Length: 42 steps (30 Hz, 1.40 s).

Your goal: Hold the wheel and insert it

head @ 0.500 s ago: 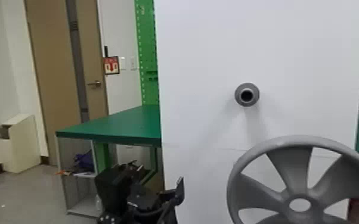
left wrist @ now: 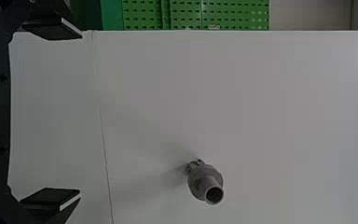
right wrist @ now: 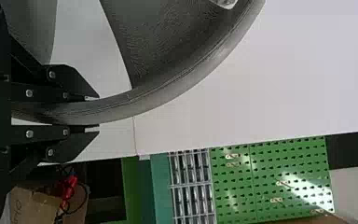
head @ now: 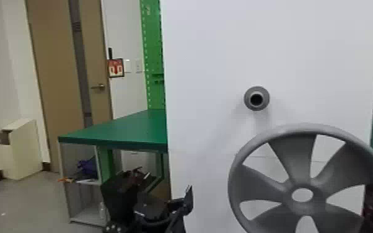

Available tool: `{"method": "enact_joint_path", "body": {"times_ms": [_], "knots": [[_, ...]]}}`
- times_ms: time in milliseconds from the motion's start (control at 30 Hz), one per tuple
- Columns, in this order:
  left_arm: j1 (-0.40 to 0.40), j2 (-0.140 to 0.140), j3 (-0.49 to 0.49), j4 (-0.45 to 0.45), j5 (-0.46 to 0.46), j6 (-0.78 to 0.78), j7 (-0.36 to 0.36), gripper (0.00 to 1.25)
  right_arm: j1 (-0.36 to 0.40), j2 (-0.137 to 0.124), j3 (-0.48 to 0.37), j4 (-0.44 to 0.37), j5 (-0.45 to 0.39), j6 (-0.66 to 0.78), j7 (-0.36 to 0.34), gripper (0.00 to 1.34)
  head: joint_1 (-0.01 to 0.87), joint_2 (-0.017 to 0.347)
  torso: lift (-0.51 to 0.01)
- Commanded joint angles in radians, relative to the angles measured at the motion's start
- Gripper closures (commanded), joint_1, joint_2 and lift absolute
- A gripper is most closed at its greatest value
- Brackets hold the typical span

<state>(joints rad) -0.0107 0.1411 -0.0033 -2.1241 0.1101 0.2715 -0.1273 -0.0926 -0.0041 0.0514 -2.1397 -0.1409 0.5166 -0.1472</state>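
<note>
Wheel [head: 308,207] is off the peg [head: 256,107], out in front of the white panel [head: 207,62], low down by its right edge as the head view has it; hub hole [head: 302,195] sits below the peg and to its right. My right gripper [right wrist: 93,113] pinches the rim [right wrist: 168,95], one finger on each side. My left gripper [left wrist: 80,115] is spread with nothing between its fingers, facing the panel. Step in hand, I judge: carry the wheel up and across to the peg. To do it well, I should lift with the face kept parallel to the panel, centre the hub hole on the peg's end, then push straight in. A one-sided pinch may let the wheel swing or droop (big thing, small grip), so I'd bring the left fingers to the opposite rim before pushing. If it catches, better to back off and re-centre than force it; a tilted hub could jam. Panel is plain white, a thin seam running across it under the peg. Left of its left edge, a green worktop [head: 127,130] over an open shelf unit [head: 83,181]; farther off, a brown door [head: 55,77] and grey floor [head: 18,204]. Other side: small drawers [right wrist: 191,186], then green pegboard [right wrist: 284,182].
</note>
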Motion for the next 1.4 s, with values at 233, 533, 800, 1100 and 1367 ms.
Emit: {"method": "enact_joint_path", "body": {"times_ms": [233,533,800,1100,1367], "knots": [[-0.002,0.000,-0.006,0.004,0.000,0.000,0.000,0.09,-0.036,0.001,0.012,-0.019,-0.014,0.051,0.000,1.08,0.176,0.341,-0.489],[-0.005,0.000,-0.014,0.012,0.000,0.000,0.000,0.09,-0.095,0.000,0.033,-0.029,-0.023,0.108,0.000,1.08,0.176,0.341,-0.489],[-0.009,0.002,-0.018,0.023,0.000,0.000,0.000,0.09,-0.145,0.000,0.048,-0.032,-0.028,0.166,0.000,1.08,0.176,0.341,-0.489],[-0.011,0.002,-0.026,0.029,0.002,0.000,0.000,0.09,-0.182,-0.004,0.061,-0.034,-0.034,0.198,0.000,1.08,0.176,0.341,-0.489],[-0.014,0.002,-0.032,0.036,0.002,0.000,0.000,0.09,-0.217,-0.005,0.070,-0.034,-0.037,0.223,0.000,1.08,0.176,0.341,-0.489]]}}
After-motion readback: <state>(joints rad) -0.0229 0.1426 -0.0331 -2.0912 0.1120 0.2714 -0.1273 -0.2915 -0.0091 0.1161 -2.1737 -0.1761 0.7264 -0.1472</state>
